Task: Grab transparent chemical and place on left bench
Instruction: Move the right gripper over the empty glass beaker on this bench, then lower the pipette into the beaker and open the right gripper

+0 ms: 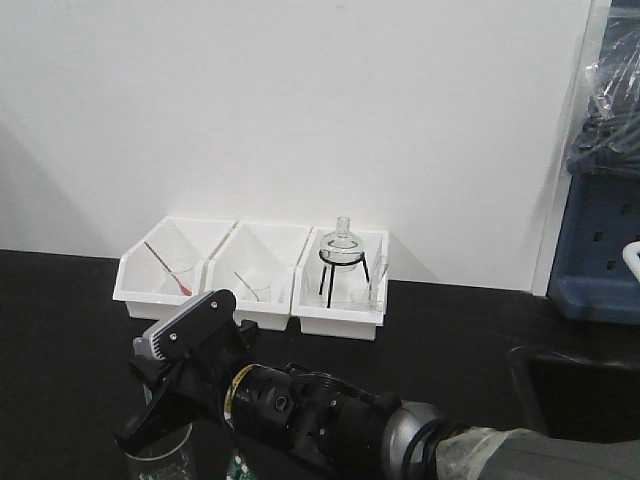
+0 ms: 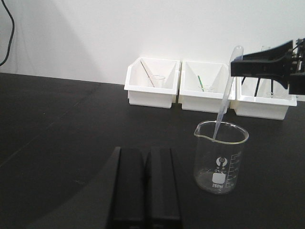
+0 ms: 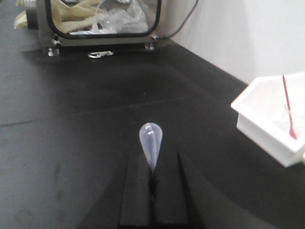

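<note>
The transparent chemical, a thin clear dropper pipette (image 2: 225, 93), stands slanted with its tip inside a clear 250 ml beaker (image 2: 220, 160) and its bulb up. My right gripper (image 2: 238, 67) is shut on its upper stem. In the right wrist view the bulb (image 3: 151, 144) sticks out past the shut right gripper (image 3: 151, 177). In the front view the right gripper (image 1: 140, 432) hangs over the beaker (image 1: 160, 457) at the bottom left. My left gripper (image 2: 144, 155) is shut and empty, low over the left bench (image 2: 57, 124), left of the beaker.
Three white bins (image 1: 252, 275) stand against the white wall. The left bin holds a red-tipped stick (image 1: 165, 268), the right one a glass flask on a black tripod (image 1: 342, 248). A recessed sink (image 1: 575, 392) lies at the right. A windowed box (image 3: 95, 21) stands far along the bench.
</note>
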Controlling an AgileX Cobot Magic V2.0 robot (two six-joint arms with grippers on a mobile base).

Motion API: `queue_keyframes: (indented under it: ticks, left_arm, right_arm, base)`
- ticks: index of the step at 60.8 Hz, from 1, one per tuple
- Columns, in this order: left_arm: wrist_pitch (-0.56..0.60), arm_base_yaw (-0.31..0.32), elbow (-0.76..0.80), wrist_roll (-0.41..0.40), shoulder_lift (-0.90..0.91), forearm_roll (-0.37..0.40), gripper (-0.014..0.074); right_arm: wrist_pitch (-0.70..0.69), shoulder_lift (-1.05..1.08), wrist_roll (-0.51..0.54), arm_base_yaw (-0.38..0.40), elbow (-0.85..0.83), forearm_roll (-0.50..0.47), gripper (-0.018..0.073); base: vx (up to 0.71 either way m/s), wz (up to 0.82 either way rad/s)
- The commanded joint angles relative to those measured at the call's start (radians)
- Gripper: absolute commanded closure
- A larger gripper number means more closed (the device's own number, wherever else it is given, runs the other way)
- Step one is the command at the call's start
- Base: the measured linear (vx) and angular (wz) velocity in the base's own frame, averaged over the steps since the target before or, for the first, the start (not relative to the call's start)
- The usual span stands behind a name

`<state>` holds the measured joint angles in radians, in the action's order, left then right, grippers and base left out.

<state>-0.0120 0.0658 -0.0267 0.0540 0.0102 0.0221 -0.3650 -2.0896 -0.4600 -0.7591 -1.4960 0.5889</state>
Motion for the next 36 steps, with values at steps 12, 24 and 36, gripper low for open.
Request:
queue_keyframes:
  ticks: [12,24,36]
  left_arm:
    - [0.078,0.002,-0.016,-0.008,0.019,0.001,0.06]
    - [0.078,0.002,-0.016,-0.008,0.019,0.001,0.06]
    - [0.078,0.002,-0.016,-0.008,0.019,0.001,0.06]
  right_arm:
    - [0.053,0.064,-0.039,0.004,-0.04,-0.015,0.0214]
    - [0.031,0.068,-0.047,0.005,-0.04,-0.017,0.0055]
    - [0.101,0.229,-0.083,0.005,0.041,0.004,0.0065]
  base:
    - [0.0,0.0]
    - [0.0,0.0]
    - [0.0,0.0]
